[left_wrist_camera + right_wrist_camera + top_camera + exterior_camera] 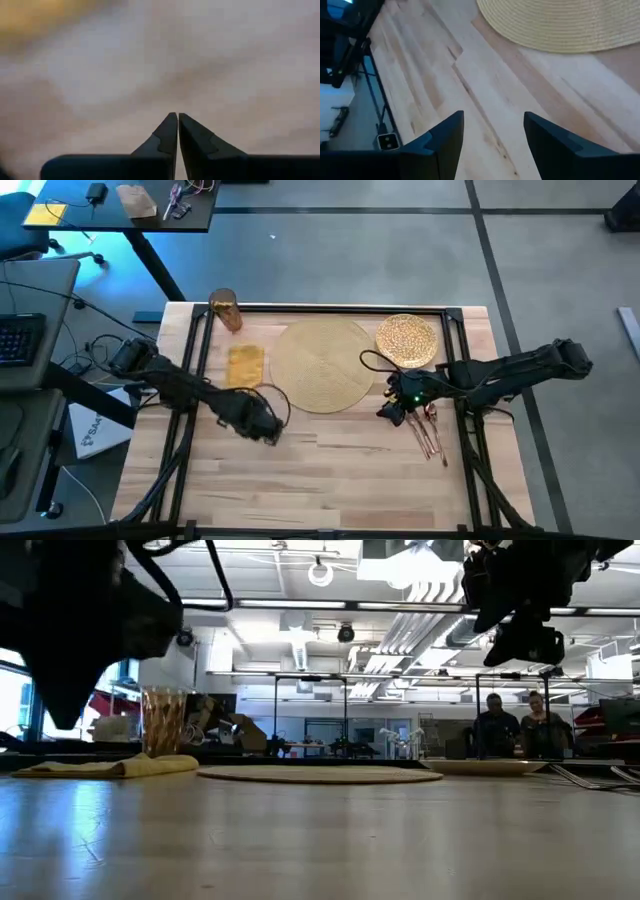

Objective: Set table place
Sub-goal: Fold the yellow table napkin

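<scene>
From above, your light butcher-block wooden bench point(330, 470) with its black metal rail frame point(300, 308) carries the large round tan woven placemat point(322, 364) near the far middle. The folded yellow napkin point(245, 366) lies just beside the placemat on the left, and the amber cup point(226, 310) stands beyond the napkin at the far edge. The gold speckled round plate point(407, 339) sits at the placemat's far right, its rim at the mat's edge. The copper cutlery point(431, 432) lies bunched on bare wood right of the placemat. Your left gripper point(262, 423) hangs over bare wood just near the placemat's left edge; your right gripper point(392, 408) hangs at the placemat's right edge, beside the cutlery.

From bench height, you see the napkin point(110, 766) lying flat with the cup point(165, 722) upright behind it, the placemat point(320, 774) flat at centre and the plate point(490, 767) low to its right. Two people point(518, 725) sit in the room beyond.

Your left wrist camera shows the left gripper's point(178, 125) jaws clenched tip to tip, holding nothing, over a blurred surface.

Your right wrist camera shows the right gripper's point(494, 131) jaws released and empty above the wood, the placemat point(560, 25) lying ahead of them.
</scene>
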You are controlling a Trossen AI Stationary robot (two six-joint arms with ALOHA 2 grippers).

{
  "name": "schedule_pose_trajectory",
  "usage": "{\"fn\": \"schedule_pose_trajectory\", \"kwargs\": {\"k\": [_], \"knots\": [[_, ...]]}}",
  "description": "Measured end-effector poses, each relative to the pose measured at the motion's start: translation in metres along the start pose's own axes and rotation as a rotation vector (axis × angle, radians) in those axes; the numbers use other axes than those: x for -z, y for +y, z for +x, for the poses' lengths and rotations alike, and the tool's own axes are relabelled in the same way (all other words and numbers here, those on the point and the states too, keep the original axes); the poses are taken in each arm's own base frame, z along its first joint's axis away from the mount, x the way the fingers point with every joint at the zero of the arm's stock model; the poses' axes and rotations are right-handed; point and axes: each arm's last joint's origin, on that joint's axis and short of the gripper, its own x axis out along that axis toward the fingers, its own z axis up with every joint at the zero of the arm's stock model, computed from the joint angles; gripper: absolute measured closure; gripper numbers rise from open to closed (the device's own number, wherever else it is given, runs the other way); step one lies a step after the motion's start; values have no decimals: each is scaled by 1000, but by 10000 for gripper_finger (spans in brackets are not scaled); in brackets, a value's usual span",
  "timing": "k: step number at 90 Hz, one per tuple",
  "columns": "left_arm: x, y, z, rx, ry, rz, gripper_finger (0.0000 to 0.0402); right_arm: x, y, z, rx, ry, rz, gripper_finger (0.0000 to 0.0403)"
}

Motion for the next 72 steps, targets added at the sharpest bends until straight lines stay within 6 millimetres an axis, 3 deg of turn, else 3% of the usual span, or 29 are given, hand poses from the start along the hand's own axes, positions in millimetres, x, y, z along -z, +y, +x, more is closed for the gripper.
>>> {"fn": "schedule_pose_trajectory", "kwargs": {"k": [24, 42, 48, 57, 72], "knots": [[-52, 27, 28, -153, -64, -42, 401, -1, -1, 0, -8, 9, 34, 210], [-64, 38, 58, -73, -24, -68, 401, 2, 2, 0, -47, 58, 78, 210], [-63, 35, 61, -9, -3, -70, 401, 3, 3, 0, -50, 63, 89, 210], [-50, 16, 57, 147, 44, -13, 401, 6, 5, 0, -49, 63, 94, 210], [4, -9, 40, 283, 166, 145, 401, 6, 6, 1, -31, 32, 95, 210]]}}
